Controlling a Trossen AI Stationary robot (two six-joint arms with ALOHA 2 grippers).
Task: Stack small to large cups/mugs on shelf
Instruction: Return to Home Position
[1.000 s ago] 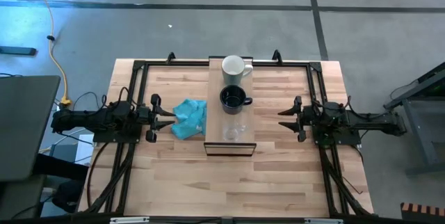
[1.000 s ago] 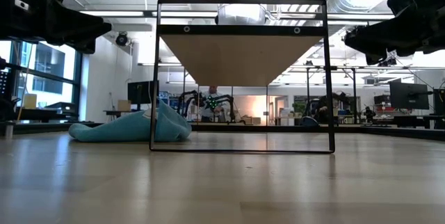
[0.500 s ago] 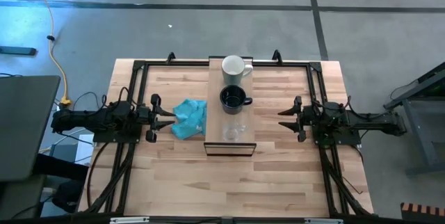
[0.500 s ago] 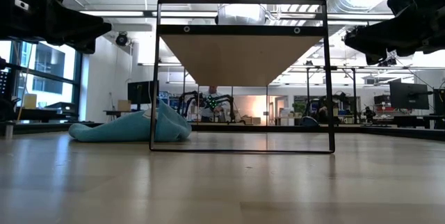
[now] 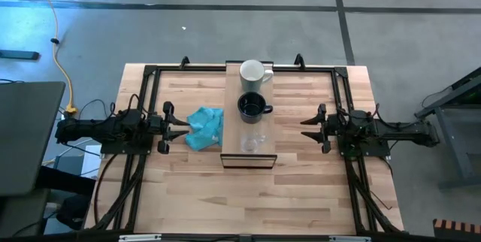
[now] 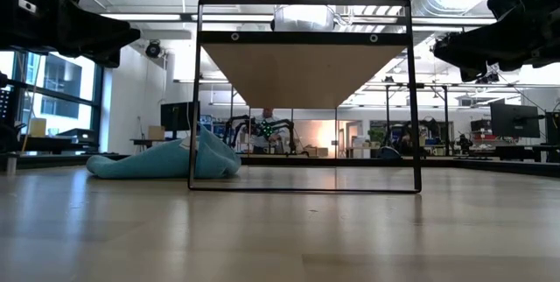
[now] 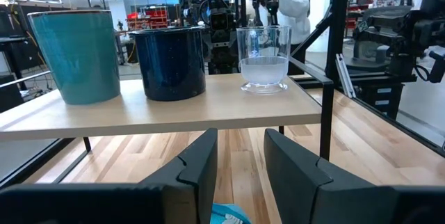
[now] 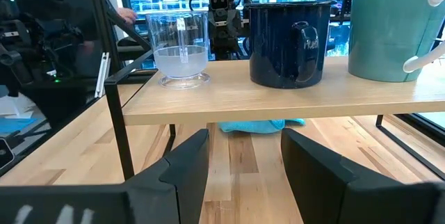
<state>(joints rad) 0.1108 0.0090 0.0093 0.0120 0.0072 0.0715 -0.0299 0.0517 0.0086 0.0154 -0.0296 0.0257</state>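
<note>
While glass cup (image 5: 252, 141), dark blue mug (image 5: 251, 107) and teal mug (image 5: 252, 73) stand in a row on the shelf (image 5: 231, 122), its long axis lies crosswise ahead of both grippers. Left gripper (image 5: 167, 127) and right gripper (image 5: 310, 129) face it from opposite sides, apart from it, about equally near. Both arms are drawn back and level, fingers parted, holding nothing.

**Matching Black Arms, Blunt Angular Fingers**

The left arm (image 5: 105, 131) and right arm (image 5: 376, 131) are black throughout, built of boxy segments, with thin dark cables trailing alongside. The left gripper (image 7: 240, 135) and right gripper (image 8: 245, 133) each carry two matte black fingers (image 7: 198, 175), broad and flat-faced, with hard angular edges.
</note>
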